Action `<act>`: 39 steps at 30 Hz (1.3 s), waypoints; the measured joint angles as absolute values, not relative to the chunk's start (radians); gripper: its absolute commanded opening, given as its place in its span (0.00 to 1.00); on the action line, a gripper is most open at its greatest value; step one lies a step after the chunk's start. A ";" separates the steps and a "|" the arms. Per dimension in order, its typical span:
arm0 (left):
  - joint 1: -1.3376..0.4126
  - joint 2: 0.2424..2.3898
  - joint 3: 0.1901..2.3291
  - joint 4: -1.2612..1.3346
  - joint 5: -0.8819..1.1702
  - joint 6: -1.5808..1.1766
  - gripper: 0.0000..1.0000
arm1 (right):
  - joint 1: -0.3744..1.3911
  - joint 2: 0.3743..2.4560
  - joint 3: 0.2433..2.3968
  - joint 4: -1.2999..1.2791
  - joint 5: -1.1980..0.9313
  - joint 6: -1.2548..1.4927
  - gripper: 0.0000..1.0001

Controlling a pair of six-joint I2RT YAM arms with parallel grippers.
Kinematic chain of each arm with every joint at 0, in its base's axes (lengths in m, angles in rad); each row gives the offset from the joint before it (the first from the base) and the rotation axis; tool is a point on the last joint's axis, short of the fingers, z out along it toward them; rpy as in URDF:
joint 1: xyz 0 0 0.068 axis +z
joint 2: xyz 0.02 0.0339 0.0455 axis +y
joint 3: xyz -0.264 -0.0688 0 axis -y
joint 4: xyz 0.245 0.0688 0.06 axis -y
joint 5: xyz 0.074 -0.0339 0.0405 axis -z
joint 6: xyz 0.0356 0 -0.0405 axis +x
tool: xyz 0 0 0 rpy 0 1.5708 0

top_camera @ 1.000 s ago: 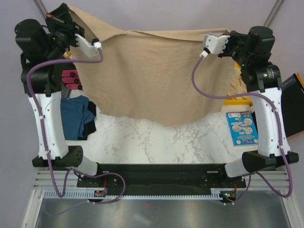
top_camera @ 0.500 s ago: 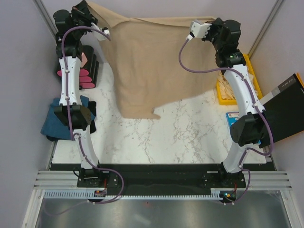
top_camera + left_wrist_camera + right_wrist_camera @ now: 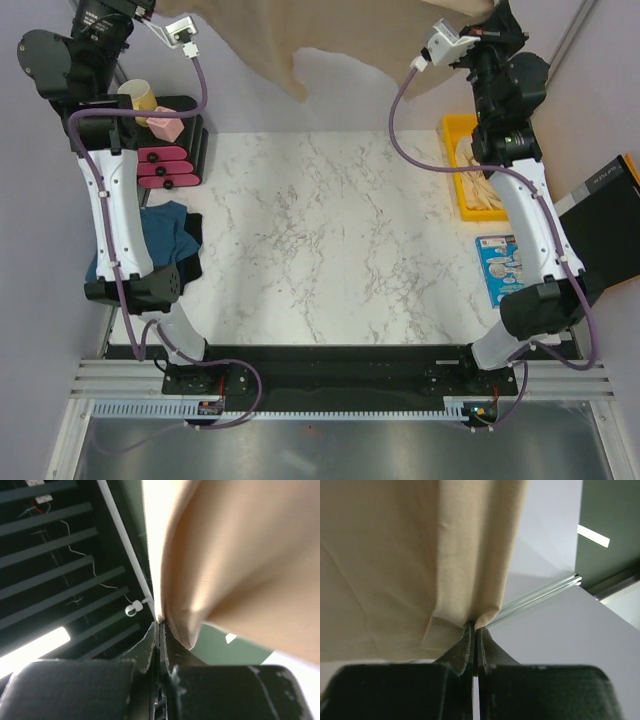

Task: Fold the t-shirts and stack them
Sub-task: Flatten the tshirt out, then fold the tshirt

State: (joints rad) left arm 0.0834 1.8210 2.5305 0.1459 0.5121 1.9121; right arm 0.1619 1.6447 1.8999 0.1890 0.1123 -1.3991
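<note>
A tan t-shirt (image 3: 330, 35) hangs spread between both arms at the far top of the top view, its lower edge above the table's far side. My left gripper (image 3: 160, 624) is shut on one edge of the tan t-shirt (image 3: 235, 555), the cloth pinched at the fingertips. My right gripper (image 3: 474, 626) is shut on a hemmed edge of the same shirt (image 3: 410, 555). In the top view both grippers sit at the frame's top edge and are not hidden by cloth. A teal-blue t-shirt (image 3: 160, 235) with a dark navy one (image 3: 190, 262) lies crumpled at the table's left edge.
A black rack (image 3: 170, 160) with pink rolls and a paper cup (image 3: 140, 97) stands far left. A yellow bin (image 3: 478, 175) of pale cloth sits far right. A blue printed card (image 3: 508, 268) and a black board (image 3: 605, 235) lie on the right. The marble table (image 3: 330, 240) spans the middle.
Both arms have swung up and away, carrying the tan t-shirt from over the table's middle to the far top edge. Its hanging hem has lifted off the table.
</note>
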 measured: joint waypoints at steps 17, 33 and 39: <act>0.099 1.267 1.049 -0.018 0.563 1.919 0.02 | 0.121 1.354 1.236 -0.397 -0.060 -1.381 0.00; 0.105 0.940 0.943 -0.946 0.607 1.963 0.02 | 0.112 1.353 1.136 -1.044 -0.138 -1.523 0.00; 0.105 0.966 0.944 -1.182 0.566 1.967 0.02 | 0.137 1.356 1.108 -1.086 -0.147 -1.514 0.00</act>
State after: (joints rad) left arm 0.1055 0.9661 0.9443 -1.1824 0.5663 1.9667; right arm 0.1368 1.3563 1.1076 -1.0863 -0.1467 -1.5139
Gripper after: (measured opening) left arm 0.022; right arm 0.018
